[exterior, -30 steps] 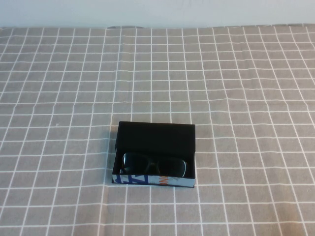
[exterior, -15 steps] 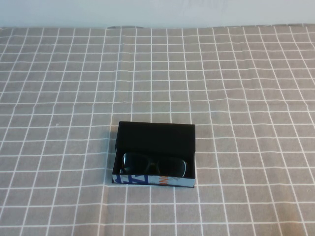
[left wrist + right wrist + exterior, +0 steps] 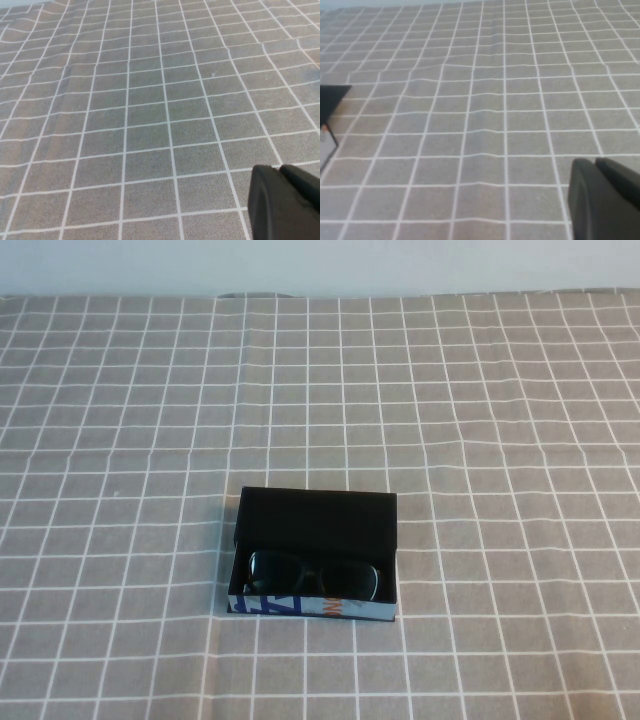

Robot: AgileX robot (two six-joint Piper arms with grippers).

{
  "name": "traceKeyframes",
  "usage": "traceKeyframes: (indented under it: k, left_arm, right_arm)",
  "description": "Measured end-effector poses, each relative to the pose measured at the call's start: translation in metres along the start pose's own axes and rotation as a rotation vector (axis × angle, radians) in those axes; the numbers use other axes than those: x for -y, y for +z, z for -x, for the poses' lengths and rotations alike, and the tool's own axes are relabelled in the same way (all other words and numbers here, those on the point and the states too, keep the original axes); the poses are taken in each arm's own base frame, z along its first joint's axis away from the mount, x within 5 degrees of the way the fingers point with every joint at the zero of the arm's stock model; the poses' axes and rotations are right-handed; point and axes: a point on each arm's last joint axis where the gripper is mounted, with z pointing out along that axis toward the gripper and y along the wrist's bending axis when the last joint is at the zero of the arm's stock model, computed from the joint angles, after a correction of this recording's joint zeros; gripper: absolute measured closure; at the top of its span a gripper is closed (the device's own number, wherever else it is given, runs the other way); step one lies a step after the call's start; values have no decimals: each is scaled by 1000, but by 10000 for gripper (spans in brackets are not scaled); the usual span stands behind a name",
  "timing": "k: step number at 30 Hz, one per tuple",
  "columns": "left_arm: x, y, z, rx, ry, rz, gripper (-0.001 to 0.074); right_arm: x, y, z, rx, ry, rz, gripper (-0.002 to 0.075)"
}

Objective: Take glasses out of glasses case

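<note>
While neither arm shows in the high view, the scene there reads as follows.
High view, surface: grey cloth with a white grid (image 3: 500, 440) covering the whole surface.
High view, case: rectangular black glasses case with a blue, white and orange printed front edge (image 3: 316, 523), near the robot's side, about centre; black lid flap covers the far part, near part open.
High view, glasses: black thick-framed plastic glasses with dark squarish lenses (image 3: 313, 575), lying inside the case, just behind the printed front edge, narrower than the case.
Left wrist view, left gripper: dark rounded fingers (image 3: 283, 200) at the frame's corner, above bare checked cloth; two fingers (image 3: 265, 195) pressed together, only a thin seam between, so closed on nothing; case not visible here.
Right wrist view, right gripper: dark fingers (image 3: 604, 197) at the frame's corner, over bare cloth, well apart from the case; fingers (image 3: 587, 195) together, closed, empty.
Right wrist view, case: black corner (image 3: 331, 97) at the frame edge; glasses not seen here.
</note>
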Motion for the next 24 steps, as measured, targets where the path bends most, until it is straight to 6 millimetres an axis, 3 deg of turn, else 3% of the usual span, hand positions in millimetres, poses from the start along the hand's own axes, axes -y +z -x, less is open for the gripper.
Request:
traceKeyframes:
  k: [9,16,24]
  left_arm:
    - [0,0,0,0,0,0,739]
    - [0,0,0,0,0,0,739]
    - [0,0,0,0,0,0,739]
  right_arm:
    - [-4,0,4,38,177,48,743]
    - [-2,-3,22,222,656,100,743]
    - [0,-3,25,257,850,121,743]
